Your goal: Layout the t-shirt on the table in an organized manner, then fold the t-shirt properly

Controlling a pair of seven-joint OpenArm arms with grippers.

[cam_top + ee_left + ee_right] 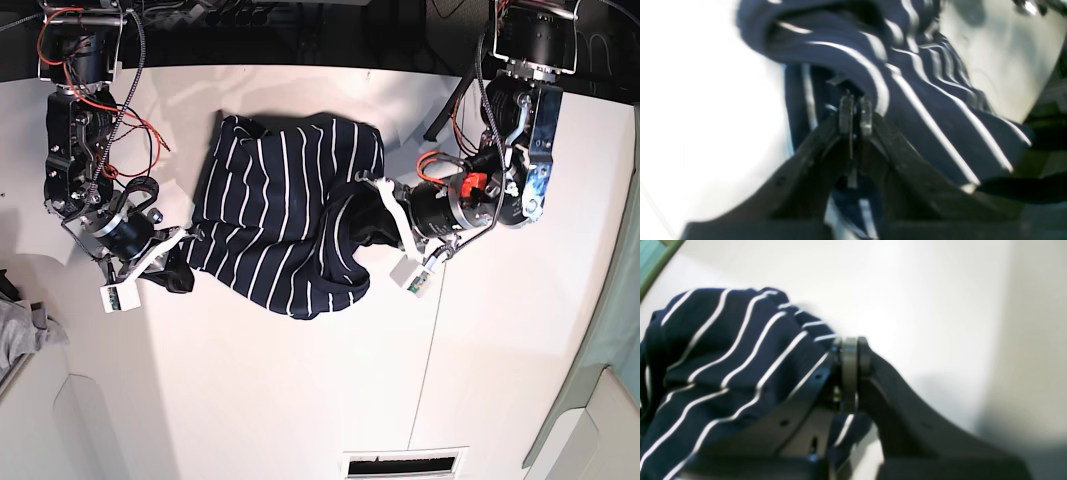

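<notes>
The navy white-striped t-shirt point(285, 220) lies crumpled on the white table point(300, 400), its right side folded over on itself. My left gripper point(378, 212), at the right in the base view, is shut on a fold of the t-shirt's right edge. The left wrist view shows its fingertips point(855, 113) pinched together on the striped fabric point(923, 100). My right gripper point(177, 260) is shut on the t-shirt's lower left edge. The right wrist view shows its pads point(850, 355) closed with the cloth point(730, 353) bunched beside and below them.
A small grey cloth point(25, 335) lies at the table's left edge. A thin dark seam point(425, 380) runs down the tabletop, and a vent slot point(405, 463) sits at the front edge. Cables hang at both arm bases.
</notes>
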